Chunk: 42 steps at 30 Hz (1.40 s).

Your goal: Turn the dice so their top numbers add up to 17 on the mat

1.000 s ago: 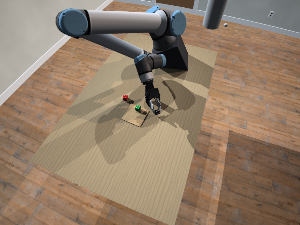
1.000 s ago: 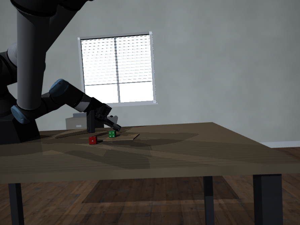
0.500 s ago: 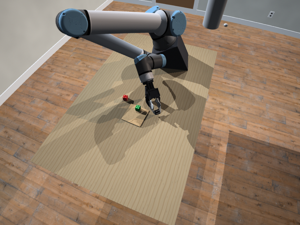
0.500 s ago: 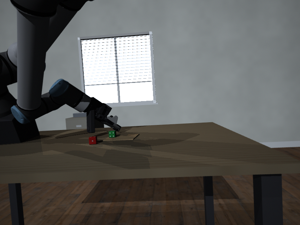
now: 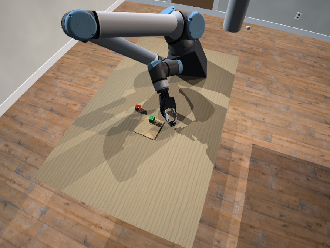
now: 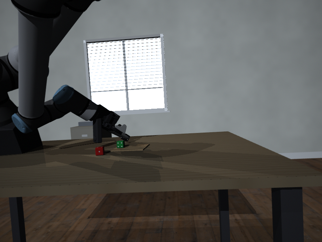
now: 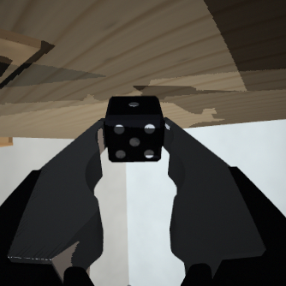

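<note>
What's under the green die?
The green die sits on the mat, close to one edge. You can't see its bottom face or the bit of mat it covers, so nobody can count the dots underneath by looking.

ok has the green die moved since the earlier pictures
No, the green die sits at the same spot by the mat's edge in the top view.
</note>
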### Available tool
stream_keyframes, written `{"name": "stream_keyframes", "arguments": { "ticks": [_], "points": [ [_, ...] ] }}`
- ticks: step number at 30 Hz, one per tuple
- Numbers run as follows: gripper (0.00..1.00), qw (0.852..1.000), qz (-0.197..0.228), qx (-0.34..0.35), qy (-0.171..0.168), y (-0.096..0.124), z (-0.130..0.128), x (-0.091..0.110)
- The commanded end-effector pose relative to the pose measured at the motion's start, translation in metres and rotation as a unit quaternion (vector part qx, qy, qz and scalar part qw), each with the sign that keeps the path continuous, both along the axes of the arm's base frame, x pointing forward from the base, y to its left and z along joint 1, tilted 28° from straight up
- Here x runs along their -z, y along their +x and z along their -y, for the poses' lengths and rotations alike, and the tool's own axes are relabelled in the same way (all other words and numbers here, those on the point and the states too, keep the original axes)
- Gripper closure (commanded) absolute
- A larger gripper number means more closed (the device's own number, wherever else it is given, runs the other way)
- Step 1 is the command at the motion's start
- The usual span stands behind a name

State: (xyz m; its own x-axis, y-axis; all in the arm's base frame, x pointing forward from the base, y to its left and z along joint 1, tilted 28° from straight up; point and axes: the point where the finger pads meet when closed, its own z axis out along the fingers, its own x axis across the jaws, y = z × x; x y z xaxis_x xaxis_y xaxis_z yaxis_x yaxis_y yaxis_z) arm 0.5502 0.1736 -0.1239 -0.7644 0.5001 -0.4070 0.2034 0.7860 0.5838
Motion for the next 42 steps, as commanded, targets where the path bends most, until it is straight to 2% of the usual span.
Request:
{"name": "stream_keyframes", "arguments": {
  "ticks": [1, 42],
  "points": [
    [0.9, 1.0, 0.0, 0.0, 0.0, 0.0, 0.0, 0.0],
    [0.9, 1.0, 0.0, 0.0, 0.0, 0.002, 0.005, 0.01]
  ]
}}
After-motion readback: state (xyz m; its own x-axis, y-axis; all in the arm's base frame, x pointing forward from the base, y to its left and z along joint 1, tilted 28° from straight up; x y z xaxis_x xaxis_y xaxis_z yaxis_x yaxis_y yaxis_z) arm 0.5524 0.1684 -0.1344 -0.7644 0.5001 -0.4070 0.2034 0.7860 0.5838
